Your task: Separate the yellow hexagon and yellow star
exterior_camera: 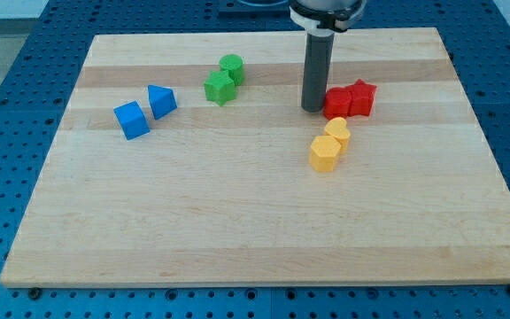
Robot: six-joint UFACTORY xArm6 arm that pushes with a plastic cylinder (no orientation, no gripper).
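Note:
The yellow hexagon [324, 153] lies right of the board's middle. A second yellow block [337, 131], a heart, touches it on its upper right. My tip [312, 108] stands just above the yellow pair and slightly to their left, apart from them. It is close beside the left side of a red block [336, 104].
A red star [361, 97] touches the red block's right side. A green star [220, 88] and a green round block [232, 67] sit at the upper middle. Two blue blocks [131, 120] [161, 100] lie at the left. The wooden board [255, 221] rests on a blue perforated table.

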